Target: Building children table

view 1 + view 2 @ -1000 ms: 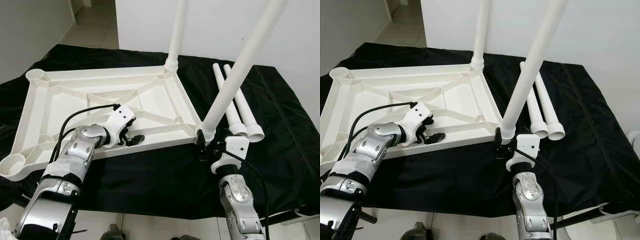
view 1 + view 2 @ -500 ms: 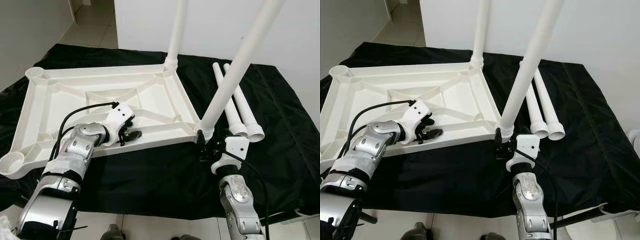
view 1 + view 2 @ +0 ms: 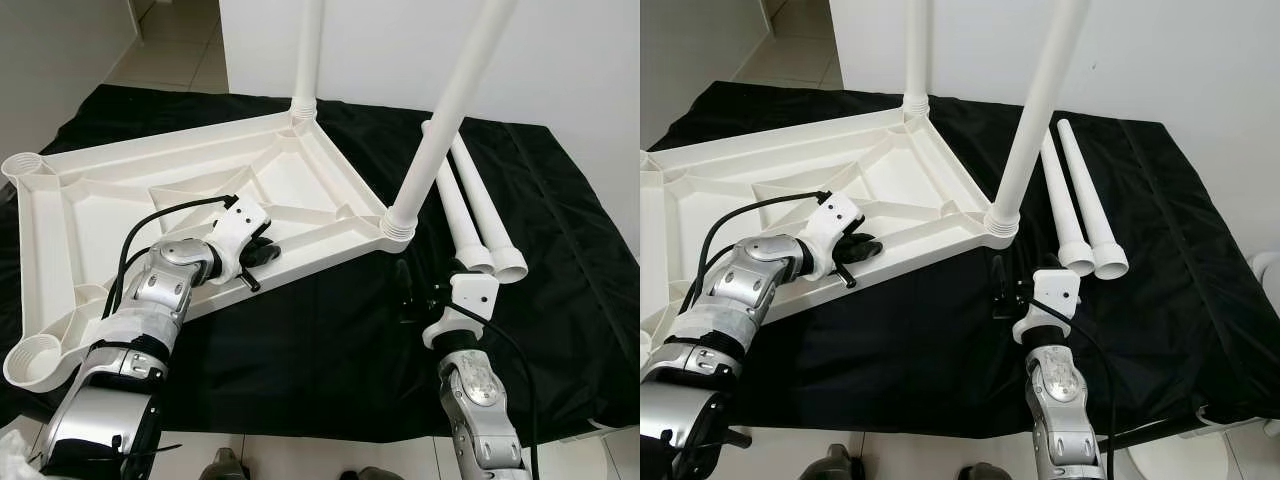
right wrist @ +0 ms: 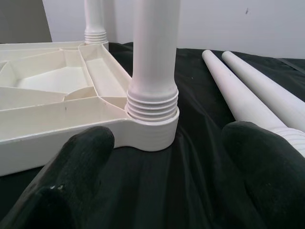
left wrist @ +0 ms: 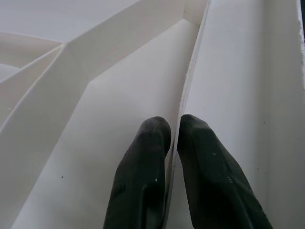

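Note:
The white tabletop (image 3: 100, 210) lies upside down on the black cloth. One white leg (image 3: 305, 50) stands screwed in at its far corner, another leg (image 3: 450, 110) at its near right corner. Two loose legs (image 3: 470, 210) lie side by side to the right. My left gripper (image 3: 252, 265) is shut on the tabletop's near rim; in the left wrist view a thin rib (image 5: 188, 81) sits pinched between the fingers (image 5: 152, 138). My right gripper (image 3: 415, 295) is open, a short way in front of the near leg's threaded base (image 4: 152, 95), not touching it.
The black cloth (image 3: 560, 260) covers the whole table, with bare room at the right and front. A white wall (image 3: 400, 40) rises just behind. Tiled floor (image 3: 170, 40) shows at the far left. Empty leg sockets (image 3: 35, 360) sit at the tabletop's left corners.
The tabletop has swung and slid to the left with my left gripper holding it. Its near right corner and leg have drawn away from my right gripper, which stayed put.

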### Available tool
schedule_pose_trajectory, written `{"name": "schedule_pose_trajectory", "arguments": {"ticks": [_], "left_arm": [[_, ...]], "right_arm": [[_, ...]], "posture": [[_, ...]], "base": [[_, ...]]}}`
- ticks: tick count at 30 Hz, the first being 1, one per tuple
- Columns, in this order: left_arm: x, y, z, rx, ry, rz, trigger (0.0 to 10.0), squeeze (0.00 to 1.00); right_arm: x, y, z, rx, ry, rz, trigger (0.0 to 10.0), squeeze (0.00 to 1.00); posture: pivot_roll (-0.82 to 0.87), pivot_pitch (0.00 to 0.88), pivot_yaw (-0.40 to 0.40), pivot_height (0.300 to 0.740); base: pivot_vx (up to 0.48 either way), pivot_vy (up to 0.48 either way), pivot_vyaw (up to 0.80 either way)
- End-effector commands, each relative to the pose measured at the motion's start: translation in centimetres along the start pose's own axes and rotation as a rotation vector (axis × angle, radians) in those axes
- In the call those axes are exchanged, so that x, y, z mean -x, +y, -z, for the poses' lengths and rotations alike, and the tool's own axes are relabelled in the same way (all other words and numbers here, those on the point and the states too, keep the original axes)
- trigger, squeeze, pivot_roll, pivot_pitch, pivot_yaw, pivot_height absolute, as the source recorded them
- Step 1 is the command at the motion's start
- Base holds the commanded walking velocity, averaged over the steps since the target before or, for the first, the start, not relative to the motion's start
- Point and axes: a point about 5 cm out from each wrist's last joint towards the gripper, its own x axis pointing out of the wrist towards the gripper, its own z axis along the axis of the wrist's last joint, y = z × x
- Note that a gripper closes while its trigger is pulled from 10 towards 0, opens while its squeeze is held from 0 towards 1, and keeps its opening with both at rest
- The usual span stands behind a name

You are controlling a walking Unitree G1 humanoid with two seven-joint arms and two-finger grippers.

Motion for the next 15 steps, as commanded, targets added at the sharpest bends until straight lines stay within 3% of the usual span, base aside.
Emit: {"name": "schedule_pose_trajectory", "arguments": {"ticks": [1,7,8,9,10,11,13,14,15], "left_arm": [[0.1,0.9,0.7,0.026,0.017,-0.259,0.0,0.0],[0.4,1.2,1.0,0.029,0.024,-0.287,0.0,0.0],[0.4,1.9,0.9,0.051,0.028,-0.367,2.3,0.0],[0.4,2.1,0.8,0.059,0.025,-0.382,2.3,0.0],[0.3,2.0,0.6,0.062,0.017,-0.378,8.6,0.0],[0.2,1.8,0.5,0.061,0.007,-0.354,10.0,0.0],[0.2,1.5,0.4,0.057,-0.002,-0.327,10.0,0.0],[0.1,1.2,0.2,0.064,-0.018,-0.29,10.0,0.36],[0.1,1.2,0.2,0.064,-0.018,-0.29,10.0,0.36]], "right_arm": [[0.0,-0.2,0.0,0.003,-0.002,0.006,10.0,0.0],[0.0,-0.3,0.0,0.007,-0.003,0.007,10.0,0.0],[-0.1,-0.1,0.0,0.004,-0.005,0.005,10.0,0.0],[-0.1,0.0,0.0,0.003,-0.005,0.004,10.0,0.0],[-0.1,0.0,0.0,0.002,-0.005,0.004,10.0,0.0],[-0.1,0.1,0.0,0.002,-0.006,0.004,10.0,0.0],[-0.1,0.1,0.0,0.002,-0.006,0.004,10.0,0.0],[-0.1,0.1,0.0,0.001,-0.006,0.004,10.0,0.0],[-0.1,0.1,0.0,0.001,-0.006,0.004,10.0,0.0]], "posture": [[0.05,0.039,-0.058,0.74],[0.05,0.041,-0.058,0.74],[0.05,0.042,-0.056,0.74],[0.05,0.042,-0.056,0.74],[0.05,0.042,-0.056,0.74],[0.05,0.042,-0.056,0.74],[0.05,0.042,-0.054,0.74],[0.05,0.041,-0.053,0.74],[0.05,0.041,-0.053,0.74]], "base": [[0.0,0.0,0.0],[0.0,0.0,0.0],[0.0,0.0,0.0],[0.0,0.0,0.0],[0.0,0.0,0.0],[0.0,0.0,0.0],[0.0,0.0,0.0],[0.0,0.0,0.0],[0.0,0.0,0.0]]}}
